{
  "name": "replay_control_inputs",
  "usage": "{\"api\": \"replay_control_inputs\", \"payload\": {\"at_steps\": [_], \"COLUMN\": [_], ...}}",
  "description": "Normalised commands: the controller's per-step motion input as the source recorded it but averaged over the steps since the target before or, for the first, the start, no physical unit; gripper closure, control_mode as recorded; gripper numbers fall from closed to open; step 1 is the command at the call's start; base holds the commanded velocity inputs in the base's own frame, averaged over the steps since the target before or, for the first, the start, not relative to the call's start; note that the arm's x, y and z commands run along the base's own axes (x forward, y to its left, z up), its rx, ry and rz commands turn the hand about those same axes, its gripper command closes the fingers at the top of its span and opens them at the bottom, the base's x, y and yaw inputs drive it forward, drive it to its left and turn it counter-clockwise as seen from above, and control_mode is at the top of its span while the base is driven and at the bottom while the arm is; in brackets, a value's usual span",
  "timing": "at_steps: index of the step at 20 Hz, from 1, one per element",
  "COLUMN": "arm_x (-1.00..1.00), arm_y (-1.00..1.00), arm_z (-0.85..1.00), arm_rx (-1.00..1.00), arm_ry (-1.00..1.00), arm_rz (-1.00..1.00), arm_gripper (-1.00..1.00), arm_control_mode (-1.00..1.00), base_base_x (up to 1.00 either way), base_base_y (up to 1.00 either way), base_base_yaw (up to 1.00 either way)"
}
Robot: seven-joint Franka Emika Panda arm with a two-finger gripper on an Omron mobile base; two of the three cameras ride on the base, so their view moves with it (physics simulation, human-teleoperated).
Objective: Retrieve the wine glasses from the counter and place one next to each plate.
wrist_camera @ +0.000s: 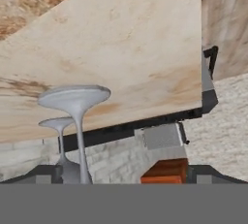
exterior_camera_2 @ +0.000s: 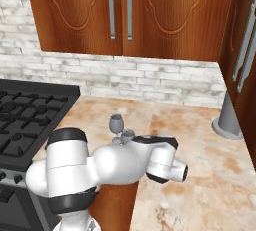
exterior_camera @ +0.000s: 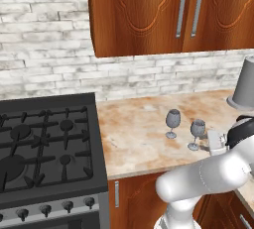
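Observation:
Two smoky grey wine glasses stand upright on the beige stone counter (exterior_camera: 134,134): the far wine glass (exterior_camera: 172,122) and the near wine glass (exterior_camera: 197,134). My gripper (exterior_camera: 212,143) hovers low, just right of the near glass, and points at it. The hand view is rolled over, so the near wine glass (wrist_camera: 77,116) hangs foot-up, its stem inside the gap close to one fingertip (wrist_camera: 46,172). The far wine glass (wrist_camera: 59,131) stands behind it. My gripper (wrist_camera: 127,174) is open and holds nothing. The arm covers part of the near wine glass (exterior_camera_2: 128,134). The plates are out of view.
A black gas stove (exterior_camera: 44,143) adjoins the counter on the left. A tall grey cylinder (exterior_camera: 245,84) stands at the back right corner. Reddish wood wall cabinets (exterior_camera: 163,10) hang above the brick backsplash. The counter's front edge runs just below the glasses.

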Motion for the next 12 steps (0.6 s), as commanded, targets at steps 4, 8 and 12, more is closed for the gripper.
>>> {"api": "replay_control_inputs", "payload": {"at_steps": [4,8,12], "arm_x": [0.21,0.27,0.16], "arm_y": [0.0,0.0,-0.03], "arm_z": [-0.12,-0.13,-0.21], "arm_rx": [0.0,0.0,0.02], "arm_ry": [0.02,0.06,0.07], "arm_rz": [-0.08,-0.09,-0.03], "arm_gripper": [-1.0,-1.0,-1.0], "arm_control_mode": [-1.0,-1.0,-1.0], "base_base_x": [0.0,0.0,0.0], "base_base_y": [0.0,0.0,0.0], "base_base_yaw": [0.0,0.0,0.0]}}
